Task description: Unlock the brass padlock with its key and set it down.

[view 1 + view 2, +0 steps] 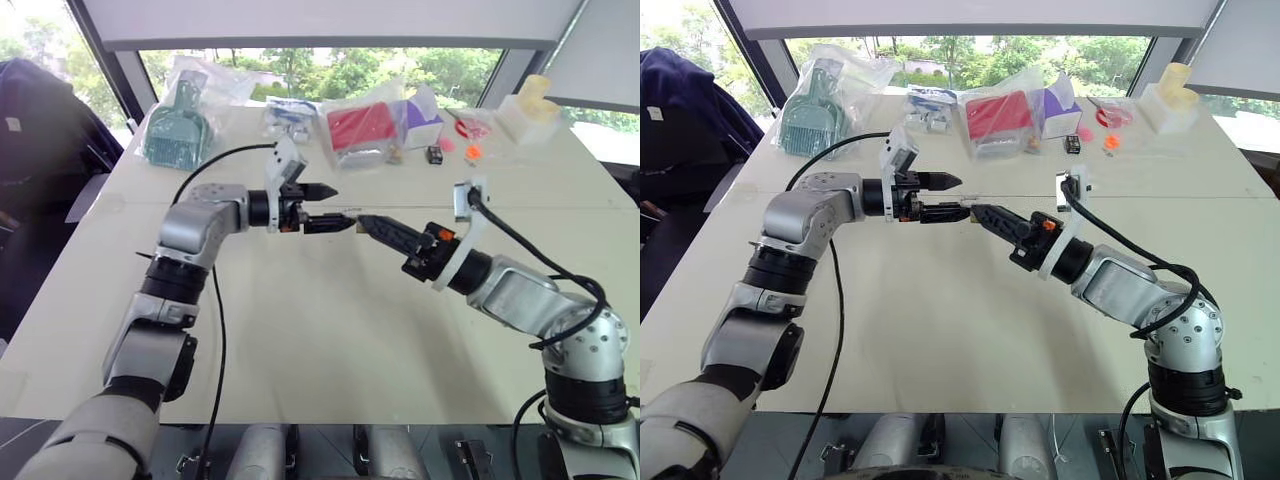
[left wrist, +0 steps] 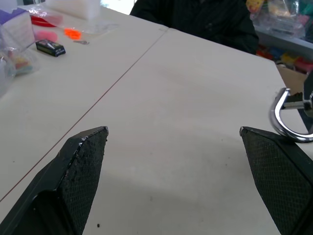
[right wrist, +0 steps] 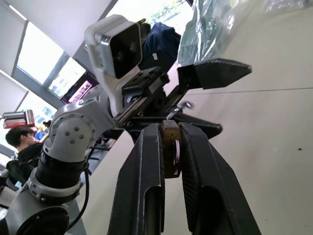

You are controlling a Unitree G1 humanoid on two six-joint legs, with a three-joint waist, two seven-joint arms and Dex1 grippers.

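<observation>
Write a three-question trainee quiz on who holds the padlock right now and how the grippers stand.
1. True or false: the right gripper is clamped on the brass padlock.
2. The left gripper is: A) open, B) shut on the key, C) shut on a bag.
3. Fill in: in the left wrist view, the silvery curved piece beside one finger is the padlock's ____.

Key: 1 true; 2 A; 3 shackle.

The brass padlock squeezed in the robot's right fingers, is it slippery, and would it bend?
The brass padlock looks like solid metal, so it probably won't bend. Its silvery shackle is smooth and shiny, so likely slippery. The right gripper pinches it by its flat sides; it is tiny, so it might twist if nudged.
</observation>
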